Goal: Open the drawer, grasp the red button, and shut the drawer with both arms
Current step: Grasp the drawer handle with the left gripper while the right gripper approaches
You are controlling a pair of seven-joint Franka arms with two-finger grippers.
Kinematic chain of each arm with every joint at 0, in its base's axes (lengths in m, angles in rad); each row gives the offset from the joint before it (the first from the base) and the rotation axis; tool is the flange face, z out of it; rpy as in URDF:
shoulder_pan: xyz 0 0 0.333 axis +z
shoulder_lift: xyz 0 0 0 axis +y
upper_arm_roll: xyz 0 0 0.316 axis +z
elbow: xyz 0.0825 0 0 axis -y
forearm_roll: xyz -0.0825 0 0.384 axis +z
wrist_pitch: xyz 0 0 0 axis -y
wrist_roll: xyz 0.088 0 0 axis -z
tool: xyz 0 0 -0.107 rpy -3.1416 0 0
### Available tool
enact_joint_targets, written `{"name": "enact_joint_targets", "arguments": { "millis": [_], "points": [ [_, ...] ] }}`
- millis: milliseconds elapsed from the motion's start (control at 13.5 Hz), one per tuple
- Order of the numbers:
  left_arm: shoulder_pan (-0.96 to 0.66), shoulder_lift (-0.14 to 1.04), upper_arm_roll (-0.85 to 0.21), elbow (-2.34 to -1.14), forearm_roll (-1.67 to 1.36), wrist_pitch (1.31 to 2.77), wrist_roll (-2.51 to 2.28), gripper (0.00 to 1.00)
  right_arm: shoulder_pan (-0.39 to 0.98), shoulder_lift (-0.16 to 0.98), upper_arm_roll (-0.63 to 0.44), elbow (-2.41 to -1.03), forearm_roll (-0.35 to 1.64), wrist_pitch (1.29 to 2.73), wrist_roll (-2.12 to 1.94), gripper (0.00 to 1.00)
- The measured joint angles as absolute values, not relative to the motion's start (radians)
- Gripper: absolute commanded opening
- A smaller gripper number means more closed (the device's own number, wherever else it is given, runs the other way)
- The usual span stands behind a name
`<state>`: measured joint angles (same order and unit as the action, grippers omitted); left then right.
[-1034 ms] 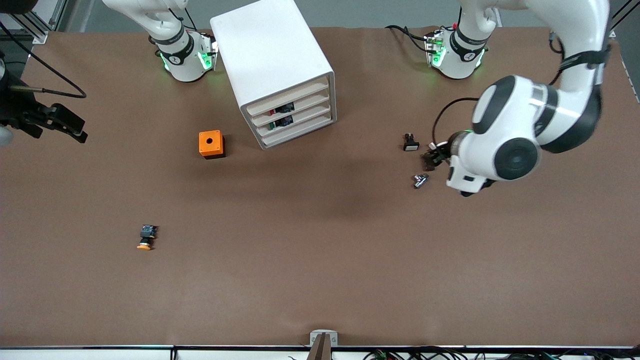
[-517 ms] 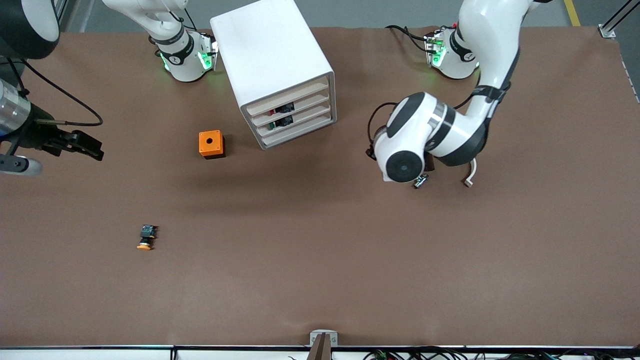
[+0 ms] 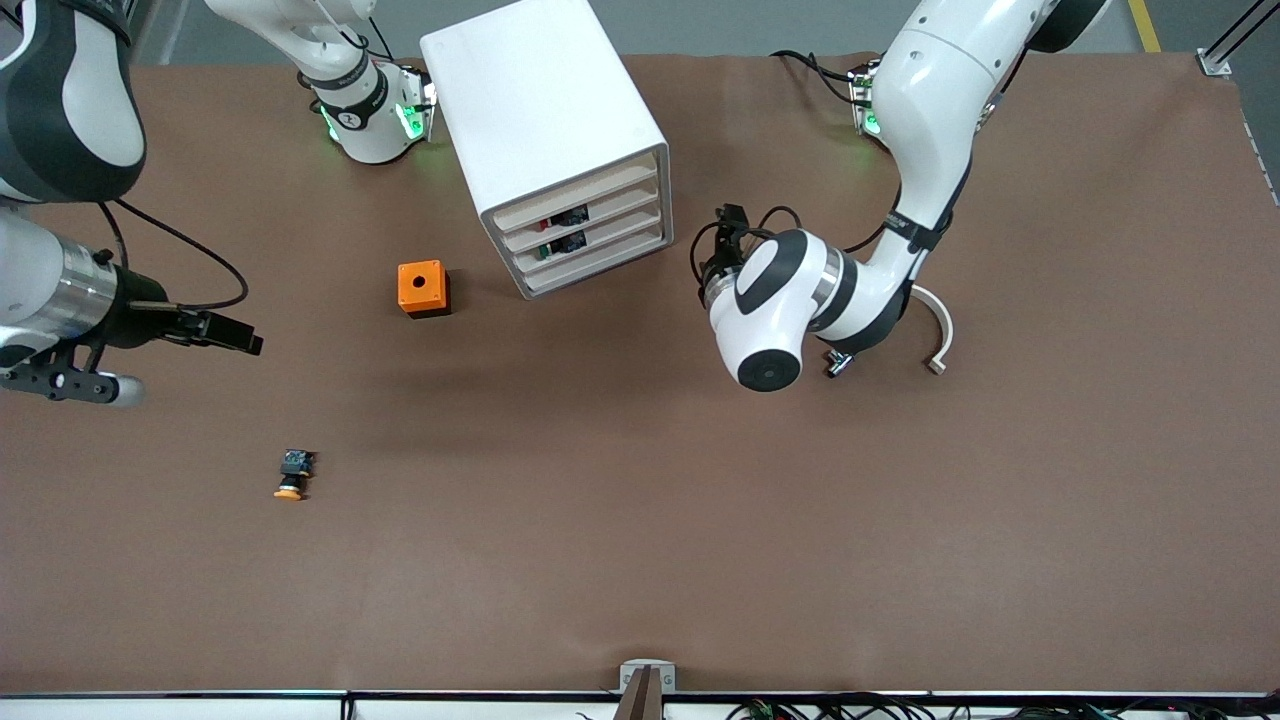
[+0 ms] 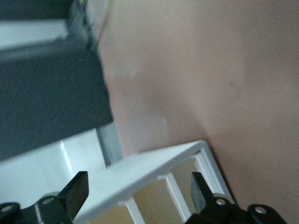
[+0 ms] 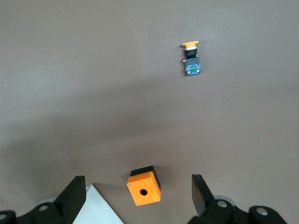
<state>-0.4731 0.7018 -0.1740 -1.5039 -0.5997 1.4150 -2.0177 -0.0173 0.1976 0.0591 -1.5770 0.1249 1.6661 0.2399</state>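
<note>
Even, bright overhead light falls on the brown tabletop (image 3: pixel 640 560) in the front view, which is sharp throughout. Both arms cast soft, broad shadows with blurred edges: one just under the left end effector (image 3: pixel 712 258), another spreading from the right end effector (image 3: pixel 245 343) toward the orange cube (image 3: pixel 423 288). Green lamps glow at both arm bases. The left wrist view is motion-blurred and washed pale, the cabinet (image 4: pixel 154 186) smeared. The right wrist view is crisp, with a faint diffuse shadow.
</note>
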Motion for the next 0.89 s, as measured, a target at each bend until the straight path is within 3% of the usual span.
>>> {"name": "enact_joint_targets", "arguments": {
  "millis": [295,517,886],
  "points": [
    [-0.469,0.778,-0.157,-1.467,-0.776,1.42,-2.265,0.95,0.034,0.237,0.088,-1.577,0.131,1.722,0.416,1.0],
    [-0.475,0.821,-0.157,-1.447,-0.865,1.42,-2.329,0.86,0.034,0.273,0.137,-1.578,0.132,1.781,0.551,1.0],
    [-0.504,0.86,-0.159,-1.437,-0.943,1.433,-2.361,0.8,0.019,0.299,0.214,-1.577,0.143,1.826,0.746,1.0]
  ]
}}
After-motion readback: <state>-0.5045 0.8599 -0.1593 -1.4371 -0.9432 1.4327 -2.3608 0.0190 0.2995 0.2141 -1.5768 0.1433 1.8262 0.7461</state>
